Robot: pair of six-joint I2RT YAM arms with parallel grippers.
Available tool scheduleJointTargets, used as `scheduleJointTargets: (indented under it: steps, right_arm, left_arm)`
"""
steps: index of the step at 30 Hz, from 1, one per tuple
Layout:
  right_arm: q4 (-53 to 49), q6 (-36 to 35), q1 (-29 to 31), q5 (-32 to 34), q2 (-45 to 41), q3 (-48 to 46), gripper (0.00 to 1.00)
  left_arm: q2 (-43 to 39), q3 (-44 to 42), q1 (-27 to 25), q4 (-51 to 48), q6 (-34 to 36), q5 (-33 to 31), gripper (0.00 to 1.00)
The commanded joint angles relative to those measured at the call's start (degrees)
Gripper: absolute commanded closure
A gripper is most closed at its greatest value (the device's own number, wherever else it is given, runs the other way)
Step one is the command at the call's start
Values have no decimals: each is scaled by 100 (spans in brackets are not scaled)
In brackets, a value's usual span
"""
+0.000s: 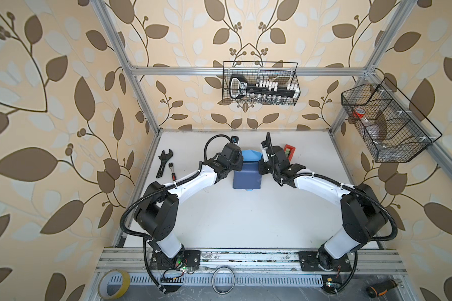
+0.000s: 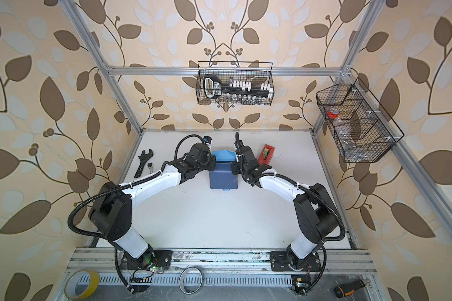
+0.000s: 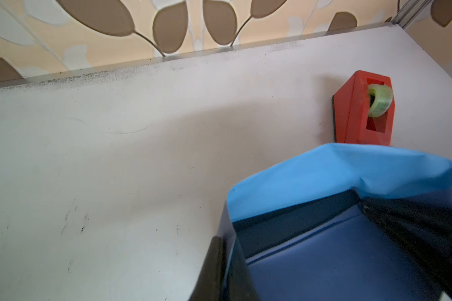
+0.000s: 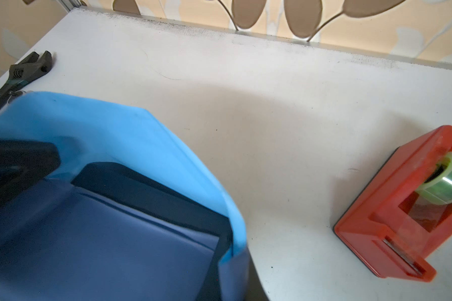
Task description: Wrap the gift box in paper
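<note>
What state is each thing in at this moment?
Paper, folded over box, far flap raised.
Box, lying flat, mostly covered, far strip bare.
Left claw, shut on paper's edge.
Right claw, shut on paper's edge.
Tape dispenser, upright, roll loaded, untouched.
Wrench, lying flat, untouched.
Ratchet, lying flat, untouched.

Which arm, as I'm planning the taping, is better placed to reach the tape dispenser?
Probably right: the right gripper is nearer the red tape dispenser; the left gripper is across the gift box.
</note>
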Motion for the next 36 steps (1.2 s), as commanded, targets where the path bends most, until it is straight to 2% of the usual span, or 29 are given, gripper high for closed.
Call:
scheduleJointTargets:
  steps: [1, 4, 14, 15, 18, 19, 21, 25, 27, 34, 36]
  right_arm:
    - [-208, -137, 0, -29, 97, 156, 92]
    - [-214, -141, 0, -29, 103, 147, 92]
    - [-207, -118, -5, -36, 90, 138, 92]
    - [-205, -114, -4, -36, 93, 138, 92]
    - [-220, -127, 0, -44, 76, 128, 92]
    - [-227, -120, 0, -40, 67, 122, 92]
    - [-212, -136, -4, -27, 36, 103, 92]
    - [-199, -129, -3, -58, 32, 103, 92]
    - [-191, -113, -7, -72, 53, 102, 92]
    - [-187, -126, 4, -77, 58, 85, 90]
    - [-198, -129, -1, -80, 40, 102, 88]
  left_arm:
    - [8, -20, -56, 6, -86, -47, 96]
    - [0, 23, -50, 10, -68, -47, 100]
    - [-171, 54, -51, -25, -56, -25, 99]
    - [-233, 6, -48, -42, -96, -5, 85]
    - [-456, -218, -51, -25, -223, 42, 58]
    - [-525, -321, -53, -17, -276, 44, 54]
    - [-635, -503, -55, 27, -340, 108, 51]
    - [-590, -609, -54, 57, -342, 210, 54]
    - [-484, -550, -56, 2, -339, 199, 59]
    - [-286, -375, -55, -12, -202, 208, 94]
    - [-258, -371, -55, 1, -198, 217, 100]
